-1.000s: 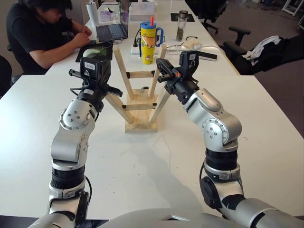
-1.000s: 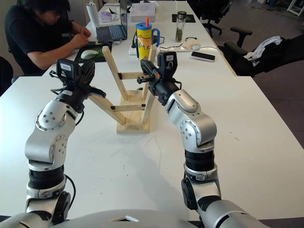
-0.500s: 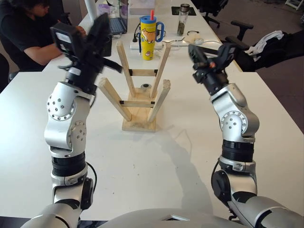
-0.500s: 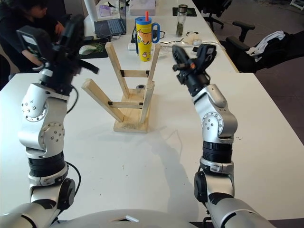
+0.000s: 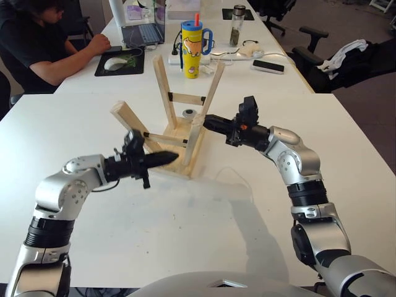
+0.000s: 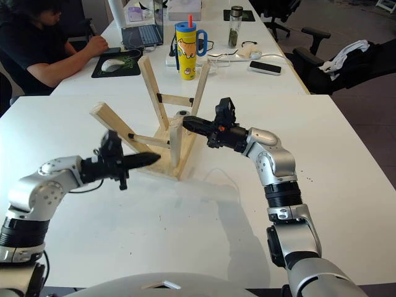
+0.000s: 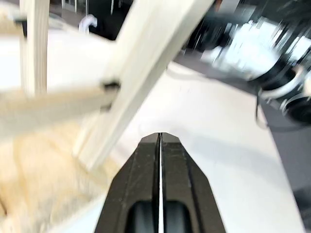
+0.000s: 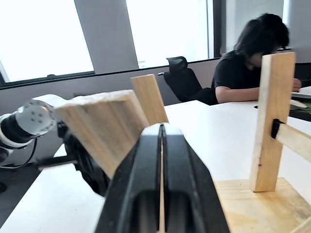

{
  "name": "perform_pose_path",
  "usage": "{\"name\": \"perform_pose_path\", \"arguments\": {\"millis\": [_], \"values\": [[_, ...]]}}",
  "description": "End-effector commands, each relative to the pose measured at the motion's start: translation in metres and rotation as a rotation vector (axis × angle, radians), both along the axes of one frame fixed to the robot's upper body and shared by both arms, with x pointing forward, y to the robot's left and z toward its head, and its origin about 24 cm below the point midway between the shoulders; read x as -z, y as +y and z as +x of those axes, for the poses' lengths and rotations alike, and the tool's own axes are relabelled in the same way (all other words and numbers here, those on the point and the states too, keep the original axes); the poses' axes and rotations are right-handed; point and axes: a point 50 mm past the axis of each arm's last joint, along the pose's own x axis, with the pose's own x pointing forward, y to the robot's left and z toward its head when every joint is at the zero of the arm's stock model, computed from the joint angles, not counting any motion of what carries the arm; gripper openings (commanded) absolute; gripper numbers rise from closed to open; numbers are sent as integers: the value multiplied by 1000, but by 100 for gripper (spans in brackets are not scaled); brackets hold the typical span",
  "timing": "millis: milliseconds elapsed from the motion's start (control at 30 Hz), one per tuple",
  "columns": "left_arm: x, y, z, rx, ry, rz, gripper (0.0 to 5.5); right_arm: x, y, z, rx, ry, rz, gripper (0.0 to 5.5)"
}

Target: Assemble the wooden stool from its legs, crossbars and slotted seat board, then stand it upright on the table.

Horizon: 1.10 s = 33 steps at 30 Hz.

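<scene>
While the assembled stool (image 5: 166, 138) rests inverted on the surface (image 5: 204, 210), seat board (image 5: 185, 168) down and legs up, the left gripper (image 5: 173, 156) lies low on the near side. Its fingers are pressed together on nothing, with the tips at the board's near edge; contact cannot be told. Farther on, the right gripper (image 5: 207, 120), fingers likewise clenched on nothing, points just beside the top end of the near-right leg. The stool is judged light, stiff and dry to grip, though its pressed joints may loosen. Two opposite legs, taken near the crossbars, should suit the turn upright. Half a second earlier both arms were raised wide of the stool with fingers spread; now both are lowered, closed and aimed at it.
</scene>
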Motion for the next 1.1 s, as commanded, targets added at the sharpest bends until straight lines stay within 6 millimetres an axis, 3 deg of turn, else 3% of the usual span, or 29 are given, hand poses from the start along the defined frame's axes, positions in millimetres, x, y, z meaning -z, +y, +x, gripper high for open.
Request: {"name": "perform_pose_path", "arguments": {"millis": [33, 333, 533, 667, 767, 833, 933, 1100], "values": [[38, 34, -15, 19, 98, 310, 3, -2, 36, -13, -122, -47, -5, 0], [42, 58, 10, -119, -39, 462, 3, 27, 83, -39, -169, -22, -47, 0], [49, 48, 11, -92, -52, 451, 3, 40, 97, -47, -69, 23, -63, 0], [51, 40, 13, -89, -70, 437, 3, 59, 82, -50, 14, 92, -115, 0], [52, 40, 15, -99, -79, 452, 3, 86, 45, -55, 88, 162, -250, 0], [53, 42, 13, -111, -74, 450, 3, 92, 20, -48, 172, 171, -285, 0], [55, 43, 11, -117, -64, 453, 3, 71, 14, -30, 241, 87, -246, 0], [57, 45, 15, -121, -63, 470, 3, 20, 52, -11, 245, -86, -65, 0]]}}
